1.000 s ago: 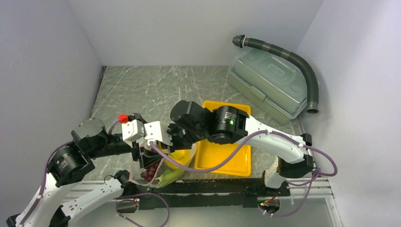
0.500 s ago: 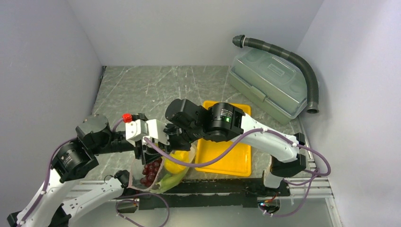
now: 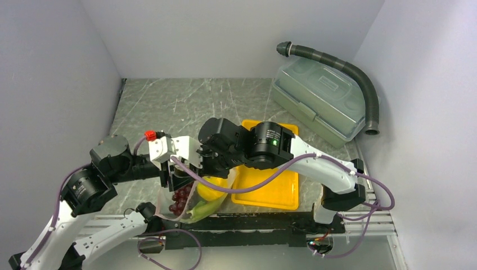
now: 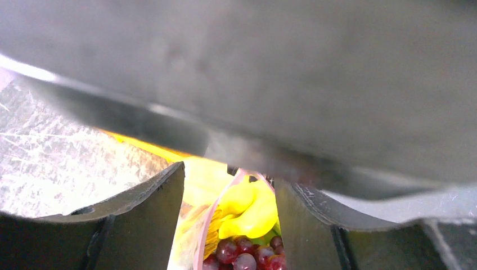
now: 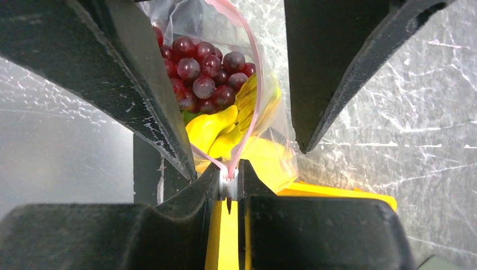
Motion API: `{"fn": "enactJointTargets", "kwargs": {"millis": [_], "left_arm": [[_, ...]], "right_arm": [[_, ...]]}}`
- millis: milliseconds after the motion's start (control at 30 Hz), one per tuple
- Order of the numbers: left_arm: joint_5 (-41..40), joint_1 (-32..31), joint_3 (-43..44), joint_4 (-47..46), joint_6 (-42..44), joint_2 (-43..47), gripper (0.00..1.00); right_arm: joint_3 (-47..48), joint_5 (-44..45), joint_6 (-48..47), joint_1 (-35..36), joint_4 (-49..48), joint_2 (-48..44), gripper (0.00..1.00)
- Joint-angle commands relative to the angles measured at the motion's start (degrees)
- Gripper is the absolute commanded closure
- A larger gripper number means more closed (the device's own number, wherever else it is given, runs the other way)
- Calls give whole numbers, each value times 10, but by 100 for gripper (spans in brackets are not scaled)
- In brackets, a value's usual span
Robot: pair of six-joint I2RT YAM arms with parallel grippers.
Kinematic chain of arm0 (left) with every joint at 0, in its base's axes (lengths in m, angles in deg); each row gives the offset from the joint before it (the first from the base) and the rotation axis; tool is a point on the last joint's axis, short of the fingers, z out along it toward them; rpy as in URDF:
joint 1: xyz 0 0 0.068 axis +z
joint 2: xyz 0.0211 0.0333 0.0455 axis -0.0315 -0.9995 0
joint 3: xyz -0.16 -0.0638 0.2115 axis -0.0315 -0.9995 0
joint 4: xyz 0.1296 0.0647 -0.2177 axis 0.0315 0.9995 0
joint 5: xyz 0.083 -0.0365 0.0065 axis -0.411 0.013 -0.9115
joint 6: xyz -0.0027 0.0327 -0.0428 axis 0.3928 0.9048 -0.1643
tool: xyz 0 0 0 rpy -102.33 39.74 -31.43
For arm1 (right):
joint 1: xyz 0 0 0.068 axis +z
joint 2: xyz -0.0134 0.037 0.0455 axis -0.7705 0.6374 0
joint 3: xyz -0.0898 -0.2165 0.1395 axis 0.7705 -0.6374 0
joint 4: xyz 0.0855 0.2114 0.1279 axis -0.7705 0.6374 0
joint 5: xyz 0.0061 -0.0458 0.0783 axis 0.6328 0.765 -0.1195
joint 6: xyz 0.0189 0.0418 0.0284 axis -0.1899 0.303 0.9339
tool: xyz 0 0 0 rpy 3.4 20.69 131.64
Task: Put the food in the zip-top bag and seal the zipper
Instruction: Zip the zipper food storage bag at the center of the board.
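Item: zip-top bag (image 3: 191, 198), held up above the table (image 3: 169, 107) at its near edge, just beside the yellow tray (image 3: 275, 191); contents: dark red grapes (image 5: 202, 73) and a yellow banana (image 5: 216, 126), both below the mouth.

Zipper (image 5: 254, 84): its two pink lips gape in a loop, not yet pressed together along their length.

Right tool (image 5: 229, 181): narrow, pinched on the end of the zipper where the two lips meet.

Left tool (image 4: 229, 175): fingers apart, straddling the bag mouth with the pink strip between them; no contact that I can make out.

Step in hand, as I judge it, is sealing; done well, the right tool anchors its end and keeps the strip taut. The left tool then nips both lips just beside that pinch and runs along them, level, away from the anchor — with no banana or film caught between.
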Motion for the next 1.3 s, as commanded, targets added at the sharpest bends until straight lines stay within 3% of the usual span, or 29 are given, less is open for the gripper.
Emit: {"fn": "enactJointTargets", "kwargs": {"millis": [0,233,467,833,1100,1200,1267], "left_arm": [[55,-8,-5,39,42,-2,35],[52,-8,-18,34,40,5,35],[51,-8,-41,11,35,25,34],[43,-8,-28,18,46,-1,37],[13,-8,-7,56,60,-4,62],[-4,-8,1,66,63,1,79],[-13,-8,5,74,65,3,96]], "right_arm": [[57,90,109,-23,-121,-20,100],[42,104,140,-24,-165,-32,100],[-63,67,146,-23,-269,-107,100],[-46,41,138,-23,-250,-100,100],[-36,98,139,-23,-228,-91,100],[-51,99,138,-23,-233,-100,100],[-68,95,134,-23,-240,-113,100]]}}
